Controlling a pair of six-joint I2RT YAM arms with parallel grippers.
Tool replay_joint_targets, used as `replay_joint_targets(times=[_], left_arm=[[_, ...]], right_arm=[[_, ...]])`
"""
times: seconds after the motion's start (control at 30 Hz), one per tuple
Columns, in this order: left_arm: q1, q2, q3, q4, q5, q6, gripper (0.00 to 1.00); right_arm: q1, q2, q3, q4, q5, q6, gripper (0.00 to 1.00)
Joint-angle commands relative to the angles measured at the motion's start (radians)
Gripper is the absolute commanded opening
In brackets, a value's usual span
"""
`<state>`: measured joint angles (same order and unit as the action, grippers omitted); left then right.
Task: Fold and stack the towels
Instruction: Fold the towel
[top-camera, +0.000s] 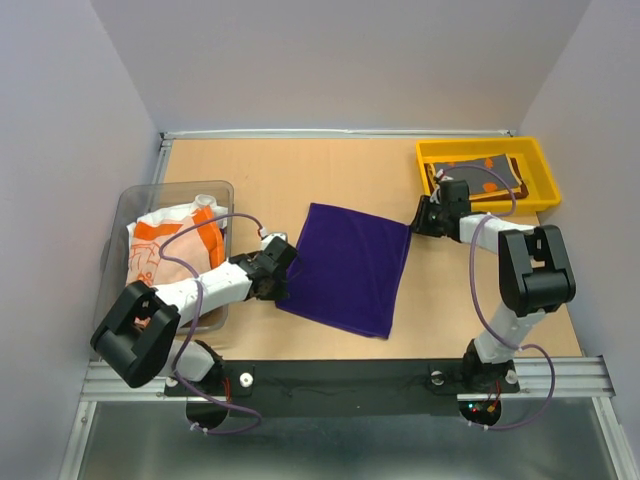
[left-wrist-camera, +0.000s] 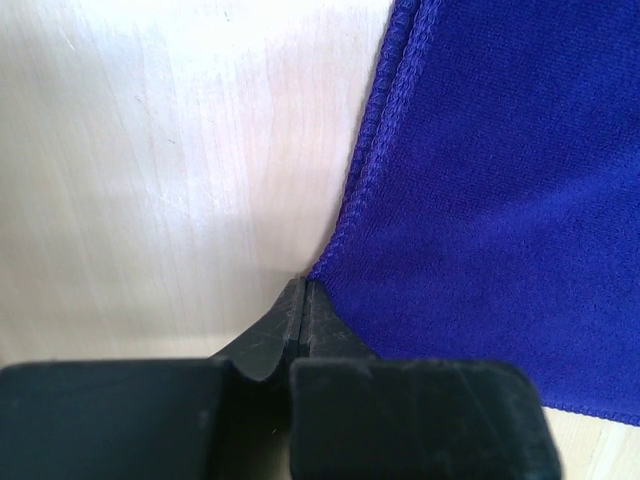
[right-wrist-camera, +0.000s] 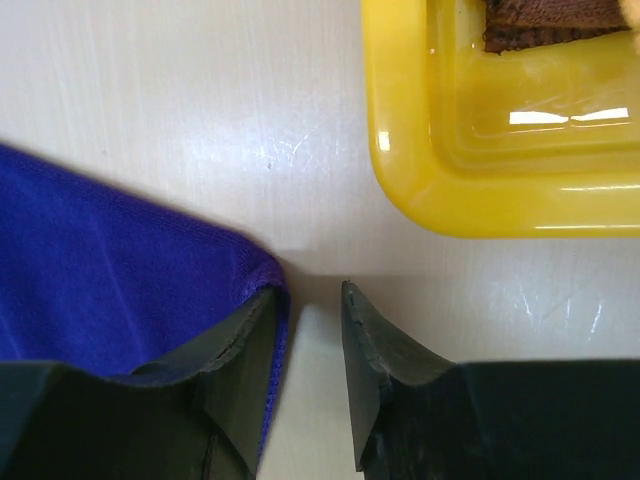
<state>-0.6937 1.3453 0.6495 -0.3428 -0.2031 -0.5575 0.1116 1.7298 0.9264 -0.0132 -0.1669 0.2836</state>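
Note:
The deep purple towel (top-camera: 350, 265) lies spread flat in the middle of the table. My left gripper (top-camera: 280, 268) is at its left edge. In the left wrist view the gripper (left-wrist-camera: 303, 285) is shut, with the towel's hem (left-wrist-camera: 480, 200) drawn into the tips. My right gripper (top-camera: 421, 220) is at the towel's far right corner. In the right wrist view the gripper (right-wrist-camera: 310, 292) is open, and the purple corner (right-wrist-camera: 120, 270) is draped round its left finger. A dark brown towel (top-camera: 492, 170) with orange showing lies in the yellow tray (top-camera: 548, 178). The orange-and-white patterned towel (top-camera: 165, 245) sits in the clear bin (top-camera: 180, 187).
The yellow tray's corner (right-wrist-camera: 470, 190) is just beyond my right fingertips, with brown cloth (right-wrist-camera: 550, 25) inside it. The clear bin stands close to my left arm. Grey walls enclose the table on three sides.

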Motion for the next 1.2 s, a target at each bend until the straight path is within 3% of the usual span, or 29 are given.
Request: replay_joint_targets(times=[0.0, 0.13, 0.27, 0.47, 0.8, 0.97, 1.03, 1.17], left_arm=[[-0.001, 0.020, 0.016, -0.028, -0.028, 0.010, 0.00], [-0.001, 0.032, 0.016, -0.032, -0.032, 0.008, 0.00], [0.000, 0.046, 0.022, -0.036, -0.039, 0.004, 0.00], [0.000, 0.100, 0.021, -0.045, -0.050, -0.004, 0.00], [0.000, 0.109, 0.027, -0.074, -0.091, -0.033, 0.01], [-0.001, 0.083, 0.029, -0.091, -0.078, -0.047, 0.08], [-0.001, 0.063, 0.029, -0.090, -0.070, -0.047, 0.17], [-0.001, 0.038, 0.058, -0.093, -0.027, -0.021, 0.48]], right_arm=[[-0.007, 0.036, -0.003, 0.068, -0.016, -0.018, 0.36], [-0.015, 0.048, -0.004, 0.073, -0.013, -0.017, 0.25], [-0.047, 0.051, -0.003, 0.075, 0.004, -0.011, 0.08], [-0.093, 0.063, 0.029, 0.076, 0.003, -0.001, 0.02], [-0.099, 0.106, 0.069, 0.075, -0.023, -0.006, 0.06], [-0.099, 0.106, 0.075, 0.075, -0.019, -0.023, 0.07], [-0.099, 0.112, 0.084, 0.075, -0.051, -0.037, 0.10], [-0.099, 0.116, 0.092, 0.070, -0.094, -0.040, 0.17]])
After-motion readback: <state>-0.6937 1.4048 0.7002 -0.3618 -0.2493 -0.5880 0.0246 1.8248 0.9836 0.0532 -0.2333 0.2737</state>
